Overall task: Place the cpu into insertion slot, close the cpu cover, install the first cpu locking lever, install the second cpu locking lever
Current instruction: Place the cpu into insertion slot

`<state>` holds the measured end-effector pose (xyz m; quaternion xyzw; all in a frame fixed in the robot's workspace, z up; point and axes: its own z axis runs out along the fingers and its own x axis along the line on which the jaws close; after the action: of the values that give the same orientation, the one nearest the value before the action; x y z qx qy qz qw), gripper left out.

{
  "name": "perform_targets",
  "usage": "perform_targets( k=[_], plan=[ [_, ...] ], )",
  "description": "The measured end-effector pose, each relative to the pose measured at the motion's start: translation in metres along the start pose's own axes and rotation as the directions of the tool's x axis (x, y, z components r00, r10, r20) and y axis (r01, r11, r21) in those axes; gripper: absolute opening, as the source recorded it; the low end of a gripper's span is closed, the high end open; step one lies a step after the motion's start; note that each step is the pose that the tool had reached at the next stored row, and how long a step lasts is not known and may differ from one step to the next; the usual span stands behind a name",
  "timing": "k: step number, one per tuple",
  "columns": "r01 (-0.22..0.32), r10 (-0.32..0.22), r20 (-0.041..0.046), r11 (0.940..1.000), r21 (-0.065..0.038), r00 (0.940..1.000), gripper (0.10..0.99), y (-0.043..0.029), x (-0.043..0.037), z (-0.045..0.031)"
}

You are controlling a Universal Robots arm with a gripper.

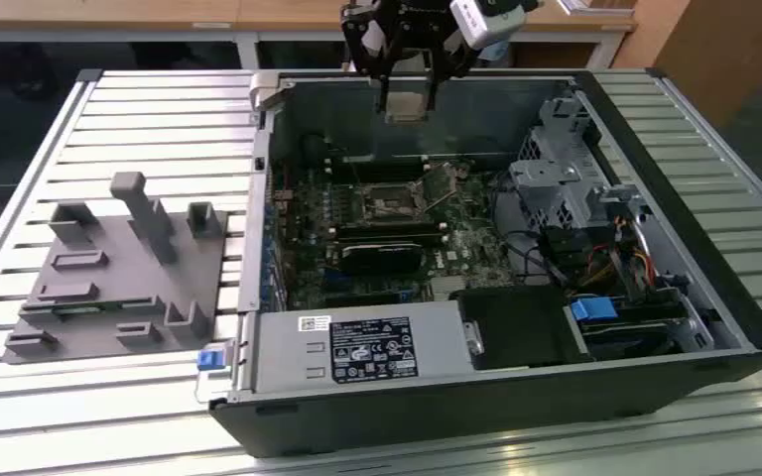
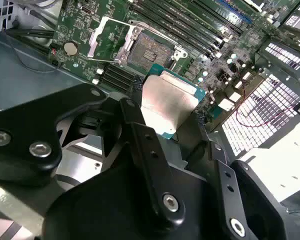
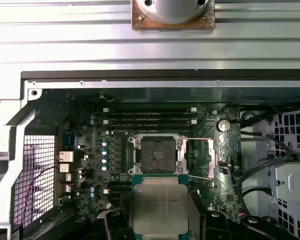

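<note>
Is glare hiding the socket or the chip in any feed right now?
No. Second wrist view: the cpu shines pale but its edges read; the insertion slot is evenly lit; the perforated panel washes out white. First wrist view: insertion slot dim yet visible. Exterior view: the case interior is shaded.

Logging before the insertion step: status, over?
Holding: hand shut on cpu, above open case. Target: insertion slot bare, nothing seated. Way in: cpu cover swung open beside it.

Slatted table (image 1: pixel 156 109): open computer case (image 1: pixel 354 421), grey, perhaps plastic, fixture (image 1: pixel 103 293).
</note>
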<state>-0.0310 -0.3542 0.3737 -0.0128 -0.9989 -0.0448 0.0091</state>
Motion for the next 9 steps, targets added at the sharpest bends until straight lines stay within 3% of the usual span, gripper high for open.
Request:
perform_targets(
  k=[9],
  plan=[
    [-0.005,0.005,0.0005,1.0,0.0,1.0,0.525,0.0,0.0,0.0]
  ],
)
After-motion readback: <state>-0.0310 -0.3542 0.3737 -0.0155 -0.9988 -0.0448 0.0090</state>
